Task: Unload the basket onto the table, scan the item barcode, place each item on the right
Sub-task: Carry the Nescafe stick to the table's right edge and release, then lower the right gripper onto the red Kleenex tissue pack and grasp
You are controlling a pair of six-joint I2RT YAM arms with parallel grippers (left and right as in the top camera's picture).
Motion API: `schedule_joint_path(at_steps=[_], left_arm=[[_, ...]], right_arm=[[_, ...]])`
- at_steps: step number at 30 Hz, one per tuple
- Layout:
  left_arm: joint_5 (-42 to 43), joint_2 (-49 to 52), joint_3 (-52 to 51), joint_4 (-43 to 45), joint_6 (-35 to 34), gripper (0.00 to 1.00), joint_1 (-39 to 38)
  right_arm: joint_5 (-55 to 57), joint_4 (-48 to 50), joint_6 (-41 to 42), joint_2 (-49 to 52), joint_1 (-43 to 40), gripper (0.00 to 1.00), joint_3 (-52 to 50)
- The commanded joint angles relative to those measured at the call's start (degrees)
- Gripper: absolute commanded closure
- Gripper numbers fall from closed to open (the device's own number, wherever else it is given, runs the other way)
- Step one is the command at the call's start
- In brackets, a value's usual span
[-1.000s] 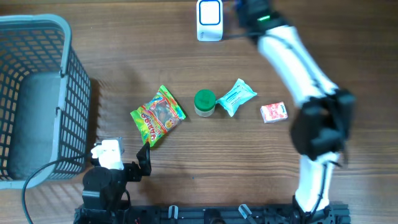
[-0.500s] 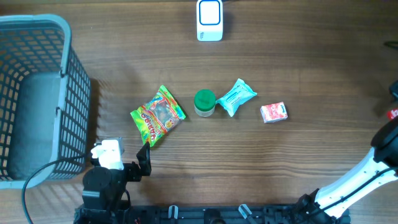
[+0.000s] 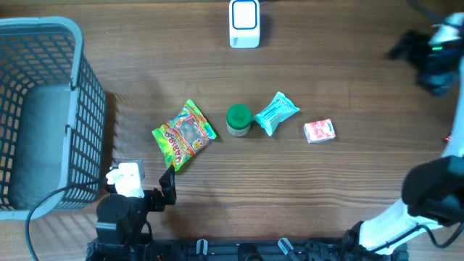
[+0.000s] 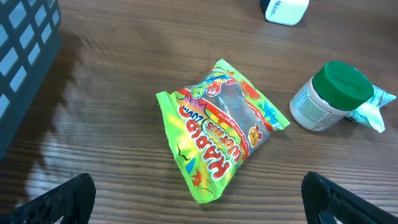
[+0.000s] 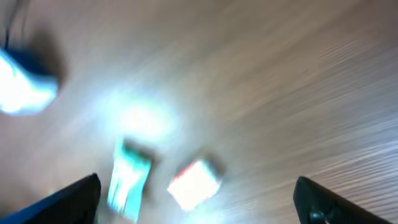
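Observation:
Four items lie in a row mid-table: a green gummy-worm bag (image 3: 184, 135), a green-lidded jar (image 3: 238, 119), a teal packet (image 3: 276, 112) and a small red-and-white box (image 3: 319, 130). The white scanner (image 3: 244, 23) stands at the back edge. My left gripper (image 4: 202, 208) is open, low over the table just short of the bag (image 4: 221, 134), with nothing between its fingers. My right gripper (image 5: 199, 202) is open and empty, high at the far right (image 3: 428, 51). Its blurred view shows the teal packet (image 5: 130, 180) and the box (image 5: 194, 182) beside it.
A tall grey-blue mesh basket (image 3: 80, 109) fills the left side of the table. A black cable (image 3: 51, 199) loops beside the left arm's base. The jar (image 4: 329, 96) stands upright against the teal packet.
The right arm has swung away from the scanner at the back, out past the right edge, and now shows at the far right. A red packet has been set down at the right edge. The left arm and all other items have stayed put.

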Motion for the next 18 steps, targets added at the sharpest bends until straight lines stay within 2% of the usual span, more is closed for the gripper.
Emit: schedule_joint_path(at_steps=[1,2,3,4,6,10,13,18], left_arm=[[0.46,-0.42,-0.26,0.15,-0.33,0.0,-0.31],[0.44,-0.42,-0.26,0.15,-0.33,0.0,-0.31],[0.46,-0.42,-0.26,0.15,-0.33,0.0,-0.31],[0.46,-0.42,-0.26,0.13,-0.33,0.0,-0.31],[0.46,-0.42,-0.26,0.15,-0.33,0.0,-0.31],[0.44,-0.42,-0.26,0.15,-0.33,0.0,-0.31],[0.46,-0.42,-0.26,0.15,-0.33,0.0,-0.31],[0.46,-0.42,-0.26,0.15,-0.33,0.0,-0.31]], right_arm=[[-4.48,-5.44,-2.97,1.18,7.21,0.0,-5.33],[-5.68,-6.19,-3.1,1.18,9.77,0.03,-7.32],[-6.34,-5.53,-3.1,1.18,12.9,0.24,-9.64],[-6.01,-3.13,-3.13,1.18,15.82,0.51,-12.13],[-3.06,3.56,-2.34,1.18,20.17,0.95,-17.05],[3.56,26.05,5.38,1.18,25.7,0.96,-32.61],[3.58,34.1,6.21,1.18,26.38,0.96,-36.28],[9.51,33.68,7.56,1.4,26.43,0.96,-39.43]])
